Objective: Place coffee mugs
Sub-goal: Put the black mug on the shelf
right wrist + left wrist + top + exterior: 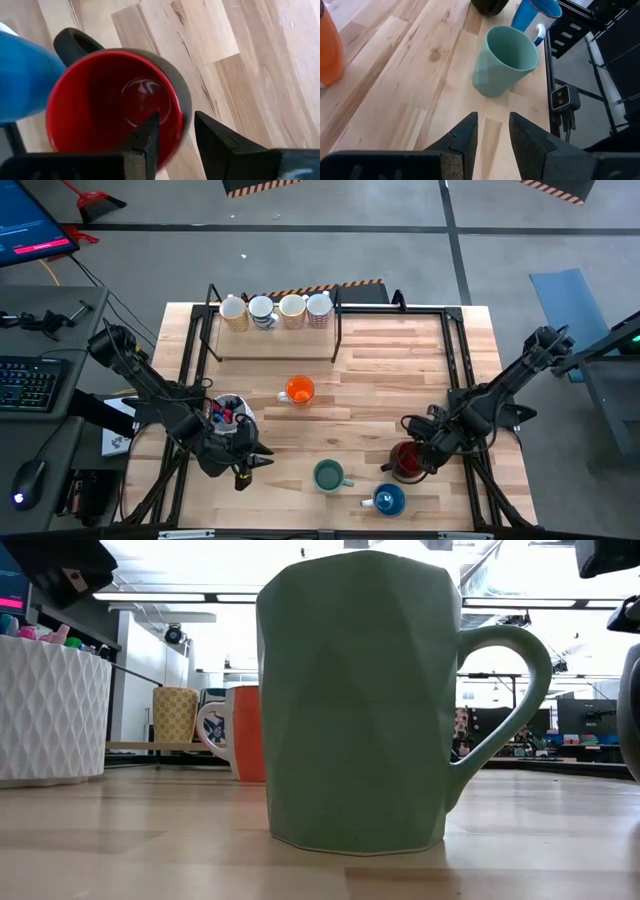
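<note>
From above, four pale mugs (pixel 276 311) are sitting in a row on the low shelf (pixel 275 352) at the far side of the table (pixel 400 380), so that much is looking done. Four coloured ones are waiting out on the open wood: the orange mug (pixel 299 391) near the middle, the green mug (pixel 328 475) and the blue mug (pixel 387 500) toward the near edge, and the dark red mug (pixel 405 460) just beside the blue one. The left gripper (pixel 262 464) is hovering near the pen holder (pixel 230 416), pointing at the green mug. The right gripper (pixel 420 459) is sitting right over the dark red mug.

Down at table height, the green mug (pixel 360 710) is filling the picture, standing upright, handle out to one side, with the orange mug (pixel 248 732) behind it and the pen holder (pixel 50 710) off at the edge.

Through the left wrist, the left gripper (pixel 492 134) is showing a narrow gap between its fingers, gripping nothing, the green mug (pixel 504 60) just ahead and apart.

Through the right wrist, the right gripper (pixel 176 137) is straddling the wall of the dark red mug (pixel 117 100), one finger inside the rim and one outside, slightly parted; I'm not seeing the mug lifted, and I'm judging a pinch is coming rather than made.

So roughly half seems placed, four are left, and the red looks next
</note>
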Robot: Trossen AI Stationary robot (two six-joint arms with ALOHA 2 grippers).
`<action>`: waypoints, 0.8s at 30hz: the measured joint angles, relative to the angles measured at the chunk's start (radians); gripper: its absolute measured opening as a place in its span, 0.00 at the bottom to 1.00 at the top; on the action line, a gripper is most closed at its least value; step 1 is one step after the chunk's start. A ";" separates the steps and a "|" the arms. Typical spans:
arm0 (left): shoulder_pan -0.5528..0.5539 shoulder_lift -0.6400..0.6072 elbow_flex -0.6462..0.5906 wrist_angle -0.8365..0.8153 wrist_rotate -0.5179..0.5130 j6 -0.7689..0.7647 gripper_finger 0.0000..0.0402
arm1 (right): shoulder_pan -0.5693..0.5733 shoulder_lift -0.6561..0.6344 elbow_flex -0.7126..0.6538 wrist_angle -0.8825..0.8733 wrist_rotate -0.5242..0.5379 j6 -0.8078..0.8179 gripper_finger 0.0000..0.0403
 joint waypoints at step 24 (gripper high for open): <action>0.000 0.000 0.000 0.000 0.022 -0.115 0.25 | -0.036 0.194 0.010 0.031 0.018 0.070 0.02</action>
